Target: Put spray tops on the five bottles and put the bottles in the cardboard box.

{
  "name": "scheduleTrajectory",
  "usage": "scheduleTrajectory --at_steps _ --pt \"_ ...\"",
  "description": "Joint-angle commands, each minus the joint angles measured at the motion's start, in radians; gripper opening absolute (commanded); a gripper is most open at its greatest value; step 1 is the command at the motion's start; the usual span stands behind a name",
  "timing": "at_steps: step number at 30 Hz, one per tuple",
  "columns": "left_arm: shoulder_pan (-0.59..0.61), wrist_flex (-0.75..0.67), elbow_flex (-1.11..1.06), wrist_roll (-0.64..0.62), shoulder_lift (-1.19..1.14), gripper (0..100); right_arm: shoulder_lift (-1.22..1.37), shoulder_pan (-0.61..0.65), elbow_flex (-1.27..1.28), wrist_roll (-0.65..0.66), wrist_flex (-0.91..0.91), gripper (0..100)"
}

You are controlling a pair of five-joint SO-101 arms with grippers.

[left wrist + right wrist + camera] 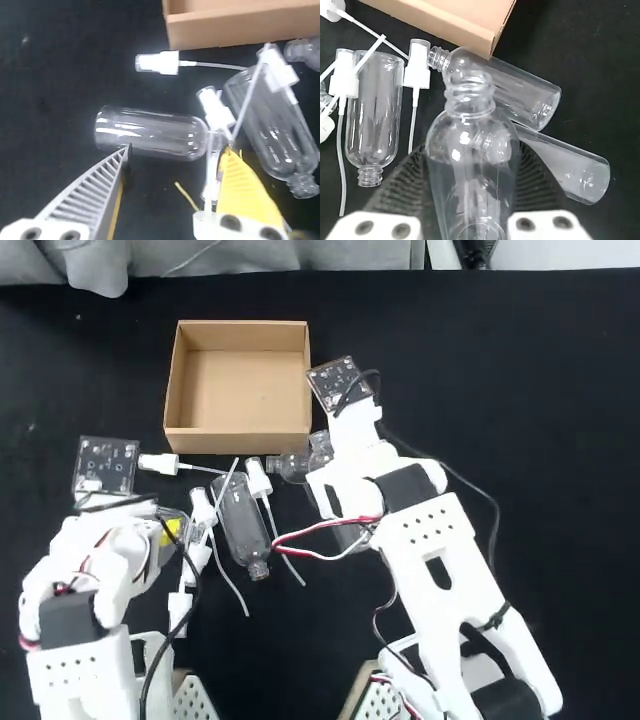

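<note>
The open cardboard box (240, 390) sits at the back of the black table. My right gripper (470, 165) is shut on a clear bottle (470, 145) with a bare neck, held just in front of the box's near right corner (318, 452). Two more clear bottles (520, 95) (570, 165) lie beyond it. A fourth bottle (245, 525) lies in the middle with a spray top (258, 478) across it. My left gripper (176, 152) is open over another lying bottle (150, 134). A spray top (157, 63) with its tube lies near the box front, another spray top (215, 107) by the yellow finger (245, 195).
Thin white dip tubes (230, 585) trail across the mat between the arms. The box wall (240, 22) stands close behind the loose parts. Red and white cables (320, 535) hang off the right arm. Open black table lies to the far right (540, 390).
</note>
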State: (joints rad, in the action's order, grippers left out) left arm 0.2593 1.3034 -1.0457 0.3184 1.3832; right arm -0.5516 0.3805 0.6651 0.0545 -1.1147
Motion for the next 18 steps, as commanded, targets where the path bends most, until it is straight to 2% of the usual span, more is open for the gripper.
scheduleTrajectory --at_steps 1,13,18 --pt "-0.059 -0.017 0.102 -0.04 -0.098 27 -0.045 -0.023 -0.007 -0.008 0.025 5.0" --pt "-0.104 -0.015 0.237 -0.114 -0.396 27 -0.045 -0.023 -0.007 -0.008 0.025 5.0" --pt "-0.101 -0.018 0.314 -0.199 -0.503 27 -0.044 -0.023 -0.007 -0.008 0.025 5.0"
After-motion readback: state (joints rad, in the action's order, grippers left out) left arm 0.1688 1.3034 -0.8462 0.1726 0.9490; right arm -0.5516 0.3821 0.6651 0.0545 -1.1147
